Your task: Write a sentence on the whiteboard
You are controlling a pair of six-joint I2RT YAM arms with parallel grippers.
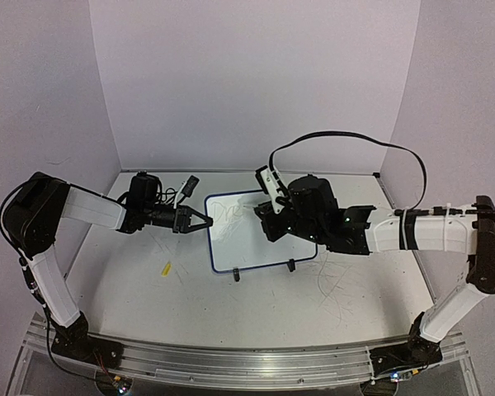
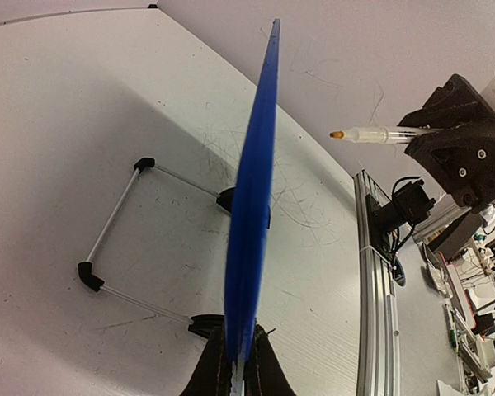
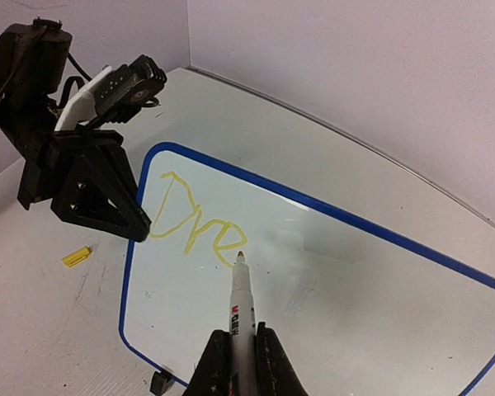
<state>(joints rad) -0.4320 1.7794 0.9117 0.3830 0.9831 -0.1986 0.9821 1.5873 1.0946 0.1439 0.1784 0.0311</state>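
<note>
Sentence (image 3: 194, 223) on whiteboard (image 3: 338, 280): only "Dre" legible, yellow handwriting, upper left corner of the white face; very faint from top view (image 1: 225, 212). Whiteboard (image 1: 247, 243) mid-table between the two arms, blue rim, rounded corners, leaning back on wire stand (image 2: 115, 223), two black clip feet (image 1: 237, 275) at the lower edge. Edge-on in left wrist view (image 2: 256, 206), a blue strip only. Left gripper (image 2: 239, 363) pressed together on the board's left rim, one finger each side; same clamp seen from top (image 1: 205, 221) and in right wrist view (image 3: 140, 227). Right gripper (image 3: 241, 338) pinching marker (image 3: 242, 309), barrel between both fingers, tip pointing up the board just right of the "e". Tip close to the surface; contact impossible to tell in right wrist view, a gap visible in left wrist view (image 2: 371, 134). Red and black print on marker barrel, too small to read. Right gripper also at board's upper right from top (image 1: 272, 219). Small yellow piece (image 3: 76, 256) lying on table (image 1: 355, 297) left of the board, apart from it (image 1: 167, 268). Grey scribble marks across tabletop, no readable words. Metal rail (image 1: 231, 363) along near edge under both arm bases.
</note>
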